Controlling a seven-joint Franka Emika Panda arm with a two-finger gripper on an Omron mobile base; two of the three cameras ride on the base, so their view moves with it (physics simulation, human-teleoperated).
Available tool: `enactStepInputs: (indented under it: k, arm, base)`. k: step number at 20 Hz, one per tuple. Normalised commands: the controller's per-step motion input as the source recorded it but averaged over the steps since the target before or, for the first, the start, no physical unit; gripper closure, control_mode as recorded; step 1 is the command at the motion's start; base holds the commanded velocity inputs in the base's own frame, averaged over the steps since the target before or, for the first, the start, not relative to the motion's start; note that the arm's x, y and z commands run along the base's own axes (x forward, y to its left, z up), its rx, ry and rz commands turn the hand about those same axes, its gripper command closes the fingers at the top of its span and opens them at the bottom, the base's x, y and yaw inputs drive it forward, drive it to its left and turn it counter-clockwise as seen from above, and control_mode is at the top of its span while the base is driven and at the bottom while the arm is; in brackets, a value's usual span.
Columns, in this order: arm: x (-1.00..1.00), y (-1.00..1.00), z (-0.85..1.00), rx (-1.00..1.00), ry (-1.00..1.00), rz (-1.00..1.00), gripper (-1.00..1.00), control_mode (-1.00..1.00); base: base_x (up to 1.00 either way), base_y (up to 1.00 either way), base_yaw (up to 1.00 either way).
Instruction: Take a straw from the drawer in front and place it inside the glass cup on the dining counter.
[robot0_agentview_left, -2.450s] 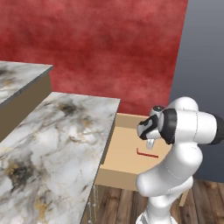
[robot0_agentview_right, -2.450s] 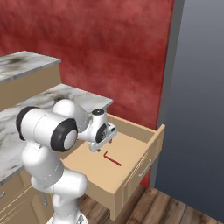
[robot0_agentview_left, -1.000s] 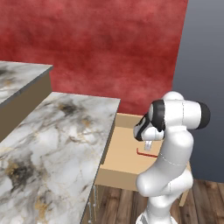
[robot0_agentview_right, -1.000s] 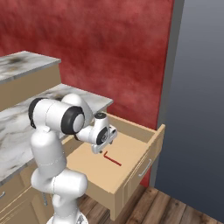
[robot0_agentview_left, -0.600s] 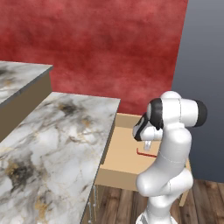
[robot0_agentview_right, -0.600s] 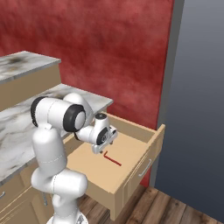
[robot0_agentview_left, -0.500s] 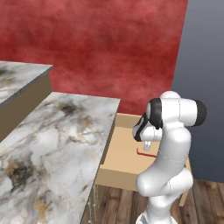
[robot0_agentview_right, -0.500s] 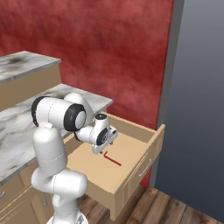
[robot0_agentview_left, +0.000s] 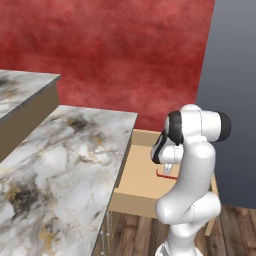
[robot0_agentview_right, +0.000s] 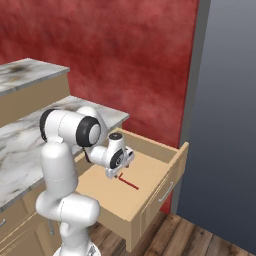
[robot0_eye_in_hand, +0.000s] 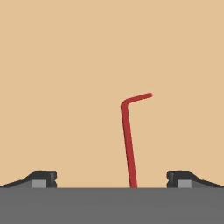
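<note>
Two dark fingertips of the gripper are held wide apart, nothing clamped between them, low over the drawer floor. Between them the red straw is seen lying flat on the tan wood, its short bent end turned to one side. In the right base view the straw lies near the middle of the open drawer, under the gripper.

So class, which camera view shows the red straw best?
The hand view: the straw lies large, its lower end hidden by the gripper, its bent end clear. The right base view shows it small on the drawer floor; the left base view shows a bit beside the arm.
</note>
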Motion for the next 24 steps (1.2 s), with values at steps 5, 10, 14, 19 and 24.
enactStepInputs:
  k: [5,10,14,19,24]
  arm:
    - [0.03,0.00,-0.13,0.00,0.00,0.00,-1.00,-1.00]
    - [0.05,0.00,-0.12,0.00,0.00,0.00,-1.00,-1.00]
    - [0.04,0.00,-0.11,0.00,0.00,0.00,-1.00,-1.00]
    - [0.04,0.00,-0.11,0.00,0.00,0.00,-1.00,-1.00]
    - [0.04,0.00,-0.11,0.00,0.00,0.00,-1.00,-1.00]
  base:
    - [0.00,0.00,0.00]
    - [0.00,0.00,0.00]
    - [0.00,0.00,0.00]
    - [0.00,0.00,0.00]
    - [0.00,0.00,0.00]
